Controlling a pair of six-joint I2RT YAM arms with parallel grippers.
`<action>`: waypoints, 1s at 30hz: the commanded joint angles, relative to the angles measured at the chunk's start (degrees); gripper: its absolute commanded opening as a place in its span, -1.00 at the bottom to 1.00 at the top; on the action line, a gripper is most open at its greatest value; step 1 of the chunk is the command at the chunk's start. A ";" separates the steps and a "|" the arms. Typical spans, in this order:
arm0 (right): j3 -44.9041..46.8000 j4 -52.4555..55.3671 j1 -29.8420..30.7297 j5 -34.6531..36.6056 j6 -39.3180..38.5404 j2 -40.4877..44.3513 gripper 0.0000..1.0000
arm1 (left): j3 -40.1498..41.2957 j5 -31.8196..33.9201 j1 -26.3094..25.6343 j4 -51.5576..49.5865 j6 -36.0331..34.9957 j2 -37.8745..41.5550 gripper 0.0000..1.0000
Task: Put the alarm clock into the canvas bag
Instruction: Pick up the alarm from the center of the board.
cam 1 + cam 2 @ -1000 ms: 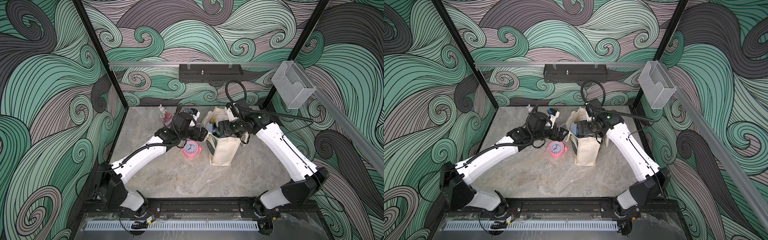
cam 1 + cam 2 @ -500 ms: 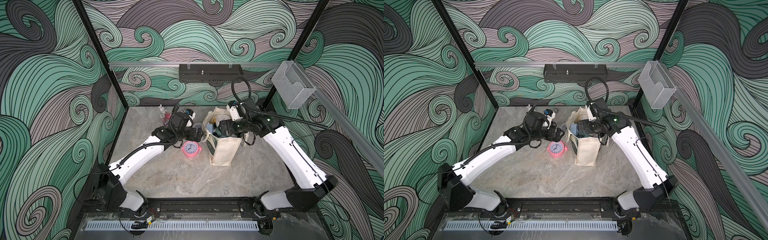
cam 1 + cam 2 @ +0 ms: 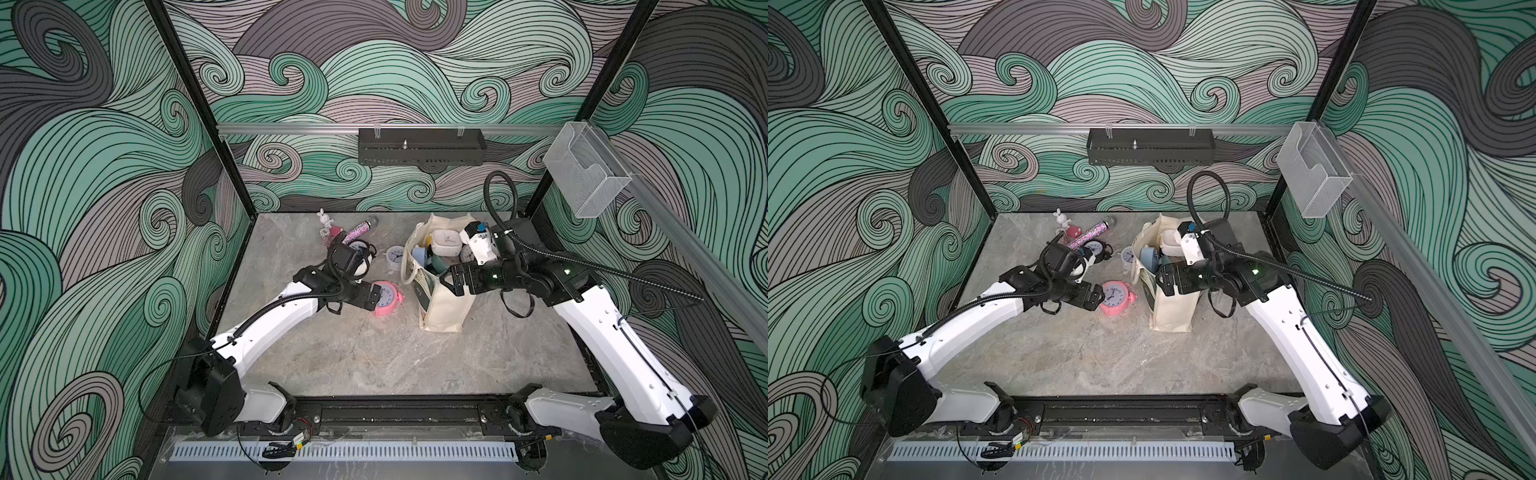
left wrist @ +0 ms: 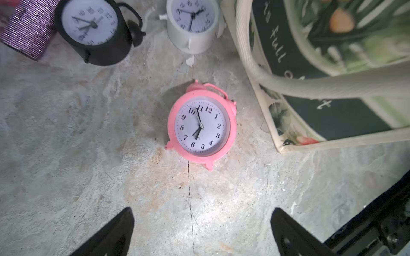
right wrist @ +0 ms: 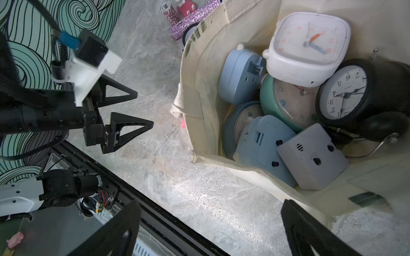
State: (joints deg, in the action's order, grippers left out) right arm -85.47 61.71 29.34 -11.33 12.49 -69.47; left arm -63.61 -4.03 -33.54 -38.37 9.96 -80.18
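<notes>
Glittery purple tube [image 3: 358,233], bunny figurine [image 3: 323,217]

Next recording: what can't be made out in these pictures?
- Pink alarm clock: in a top view, one side covered by the left gripper.
- Canvas bag lettering: left wrist view, crossed by its strap and cut off by the frame edge.
- Its floor: right wrist view, buried under piled clocks.
- Black clock: hands blurred, left wrist view.

Canvas bag [image 5: 199,73] full of alarm clocks [image 5: 288,104], white square clock [image 5: 308,46] on top, left gripper [image 5: 144,110] wide open nearby
</notes>
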 commanded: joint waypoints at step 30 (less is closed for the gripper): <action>7.11 4.02 1.54 -11.72 0.78 11.82 0.99 | -5.82 -7.22 4.51 5.67 -34.16 -23.98 0.97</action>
State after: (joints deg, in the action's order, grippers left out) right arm -78.98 64.77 30.70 -22.61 13.54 -57.78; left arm -67.07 -6.83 -29.58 -30.15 -22.48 -103.20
